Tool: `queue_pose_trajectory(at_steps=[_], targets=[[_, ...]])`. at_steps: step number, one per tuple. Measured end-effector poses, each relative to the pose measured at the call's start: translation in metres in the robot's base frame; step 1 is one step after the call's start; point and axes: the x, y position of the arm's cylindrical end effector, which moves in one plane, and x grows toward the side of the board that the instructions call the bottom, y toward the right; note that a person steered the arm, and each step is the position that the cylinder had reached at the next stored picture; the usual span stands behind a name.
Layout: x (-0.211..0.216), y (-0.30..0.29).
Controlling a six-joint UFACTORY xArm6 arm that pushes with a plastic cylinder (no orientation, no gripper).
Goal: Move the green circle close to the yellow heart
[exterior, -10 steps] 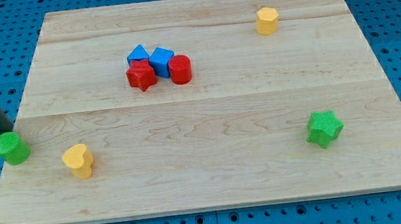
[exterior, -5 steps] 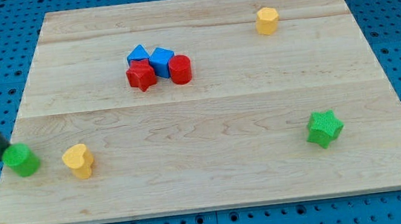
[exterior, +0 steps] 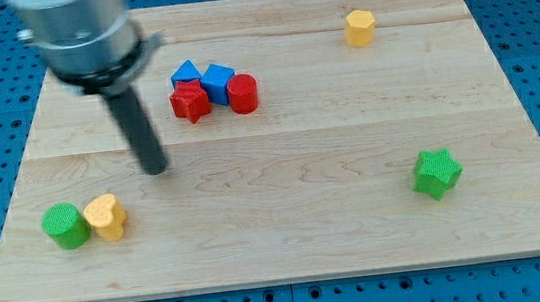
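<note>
The tabletop (exterior: pixel 352 162) carries eight blocks in all. Two are green: one green circle (exterior: pixel 65 226) and one green star (exterior: pixel 437 173). Two are yellow: one yellow heart (exterior: pixel 106 216) and one yellow hexagon-like block (exterior: pixel 360 27). Two are blue: two blue blocks (exterior: pixel 187 76) (exterior: pixel 218 79). Two are red: one red star (exterior: pixel 190 103) and one red cylinder (exterior: pixel 242 93). One rod stands over them.
</note>
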Motion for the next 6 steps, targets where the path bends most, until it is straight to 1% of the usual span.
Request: queue_pose_trajectory(at_steps=[2,3,4,5,6], targets=[[-0.024,0.170],[-0.025,0.266],[0.001,0.341],[0.032,0.330],[0.054,0.275]])
